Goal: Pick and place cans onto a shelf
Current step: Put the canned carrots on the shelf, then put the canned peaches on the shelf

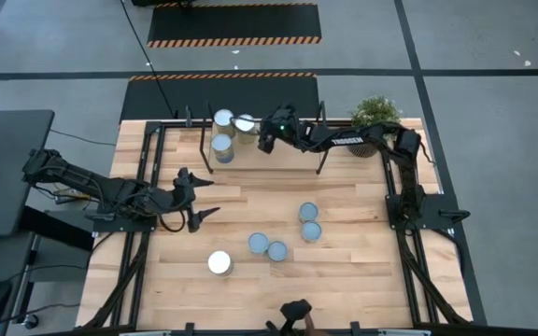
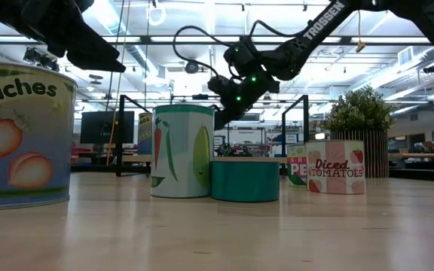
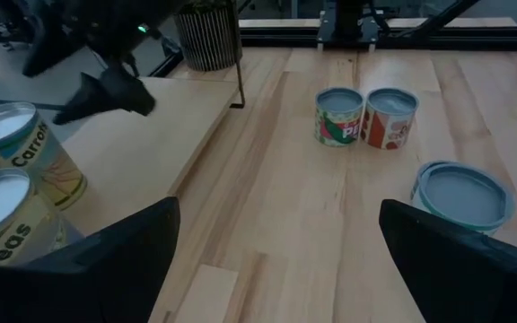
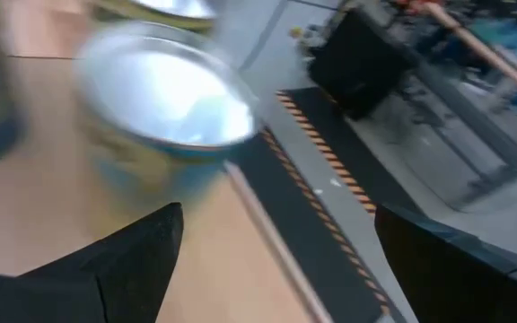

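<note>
Three short silver-topped metal cans [image 1: 228, 133] stand on the light wooden black-framed shelf [image 1: 278, 149] — five [image 1: 274, 241] wait on the counter [image 1: 344, 271], both arms' jaws released.

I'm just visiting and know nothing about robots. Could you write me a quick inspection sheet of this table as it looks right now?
Surface: light wooden tabletop, bare between items.
Job's things: three cans on the shelf; five cans loose on the table.
Clutter: potted plant at the far right corner.
Grippers: left gripper open, empty, above the table's left side; right gripper open, empty, over the shelf.
Cables: one black cable on the floor behind.
Surroundings: grey floor, striped black mats.
</note>
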{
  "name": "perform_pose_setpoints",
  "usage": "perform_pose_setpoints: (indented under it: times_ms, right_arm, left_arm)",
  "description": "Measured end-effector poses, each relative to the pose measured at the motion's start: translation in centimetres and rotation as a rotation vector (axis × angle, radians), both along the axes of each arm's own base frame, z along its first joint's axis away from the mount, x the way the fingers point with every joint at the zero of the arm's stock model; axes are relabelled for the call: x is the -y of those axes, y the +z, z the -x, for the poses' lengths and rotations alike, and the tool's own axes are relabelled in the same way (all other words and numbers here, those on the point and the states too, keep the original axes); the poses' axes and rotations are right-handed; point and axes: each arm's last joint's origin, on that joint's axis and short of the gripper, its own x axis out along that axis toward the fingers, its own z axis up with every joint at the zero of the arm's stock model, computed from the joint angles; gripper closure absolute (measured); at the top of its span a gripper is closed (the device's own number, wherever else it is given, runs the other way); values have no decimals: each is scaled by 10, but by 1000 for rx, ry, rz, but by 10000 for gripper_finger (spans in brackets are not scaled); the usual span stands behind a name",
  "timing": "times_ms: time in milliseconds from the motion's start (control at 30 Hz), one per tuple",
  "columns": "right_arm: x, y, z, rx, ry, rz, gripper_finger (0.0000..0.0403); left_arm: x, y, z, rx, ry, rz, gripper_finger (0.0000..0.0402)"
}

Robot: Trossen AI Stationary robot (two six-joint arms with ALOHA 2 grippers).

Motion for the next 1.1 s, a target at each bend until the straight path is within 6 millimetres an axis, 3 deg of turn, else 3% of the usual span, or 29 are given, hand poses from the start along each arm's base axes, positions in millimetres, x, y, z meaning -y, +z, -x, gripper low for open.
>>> perform_pose_setpoints:
  times_ms: [367, 833, 967, 1100]
  right_arm:
    - [10, 6, 1, 98, 43, -11, 28]
    - [2, -2, 1, 29, 51, -72, 28]
    - [-18, -3, 0, -61, 87, -120, 28]
    - [-55, 19, 1, -107, 169, -143, 29]
  left_arm:
    - [0, 0, 0, -3, -17, 3, 15]
    - [1, 0, 0, -3, -21, 8, 15]
    - [8, 5, -2, 6, -175, 103, 15]
    - [17, 19, -3, -57, -233, 135, 15]
